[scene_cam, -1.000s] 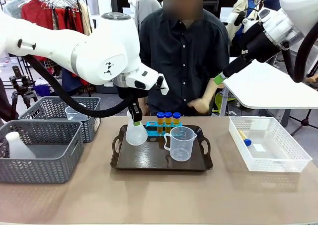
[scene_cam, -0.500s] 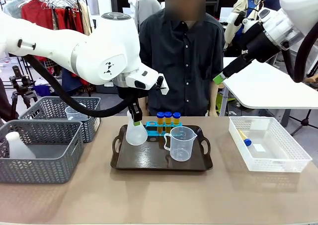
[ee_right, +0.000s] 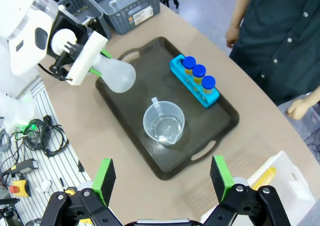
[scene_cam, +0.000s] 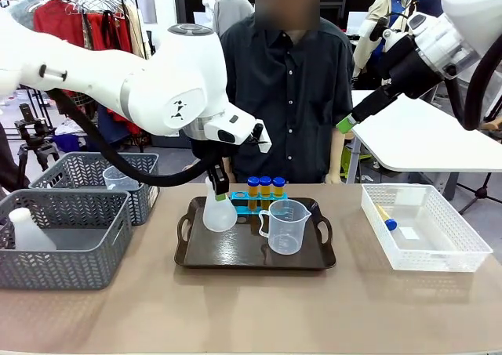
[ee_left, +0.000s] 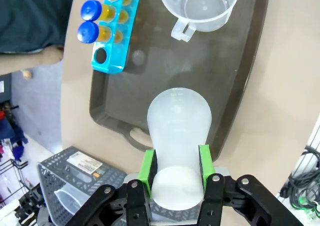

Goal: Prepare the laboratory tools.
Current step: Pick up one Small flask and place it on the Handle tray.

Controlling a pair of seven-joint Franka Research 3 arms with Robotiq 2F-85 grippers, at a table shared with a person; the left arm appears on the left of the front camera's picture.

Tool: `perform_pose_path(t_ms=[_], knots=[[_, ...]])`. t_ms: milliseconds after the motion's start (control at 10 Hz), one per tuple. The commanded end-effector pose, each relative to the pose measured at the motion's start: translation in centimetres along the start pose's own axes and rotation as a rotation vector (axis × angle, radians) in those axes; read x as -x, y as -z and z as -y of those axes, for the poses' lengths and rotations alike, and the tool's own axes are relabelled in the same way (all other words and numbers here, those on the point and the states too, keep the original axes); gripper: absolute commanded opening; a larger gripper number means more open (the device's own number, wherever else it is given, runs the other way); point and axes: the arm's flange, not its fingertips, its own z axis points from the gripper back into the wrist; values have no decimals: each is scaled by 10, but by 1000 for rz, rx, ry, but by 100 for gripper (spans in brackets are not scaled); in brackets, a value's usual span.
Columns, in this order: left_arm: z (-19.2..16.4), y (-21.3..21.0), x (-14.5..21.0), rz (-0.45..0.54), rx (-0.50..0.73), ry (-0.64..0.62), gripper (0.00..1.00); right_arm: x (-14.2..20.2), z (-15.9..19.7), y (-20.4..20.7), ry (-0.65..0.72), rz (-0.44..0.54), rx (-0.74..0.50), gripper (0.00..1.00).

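The left gripper (ee_left: 176, 167) has its fingers closed on the neck of the white flask (scene_cam: 219, 212), holding it over the left end of the dark tray (scene_cam: 235, 253); whether its base touches the tray I cannot tell. On the tray already stand the blue rack (scene_cam: 255, 199) with three capped tubes (scene_cam: 266, 186) (one hole at its end is empty) and the clear beaker (scene_cam: 285, 226). A fourth tube (scene_cam: 385, 217) lies in the white bin (scene_cam: 455, 259) near the table's right edge, so by my judgement setting down the flask and that tube remain. The right gripper (ee_right: 162, 177) hangs high to the right of the tray, fingers spread wide and empty. The tray has bare room in front of the flask; two grey baskets (scene_cam: 63, 245) crowd the left edge.
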Motion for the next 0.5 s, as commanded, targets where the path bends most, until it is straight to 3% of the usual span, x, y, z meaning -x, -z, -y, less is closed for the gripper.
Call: perform_pose_path(t_ms=[0, 400], knots=[[-7, 7, -12, -17, 18, 50, 0, 0, 0, -1, 14, 4, -10, 100], [-9, 41, -32, -85, 66, 94, 0, 0, 0, -1, 14, 4, -10, 100]])
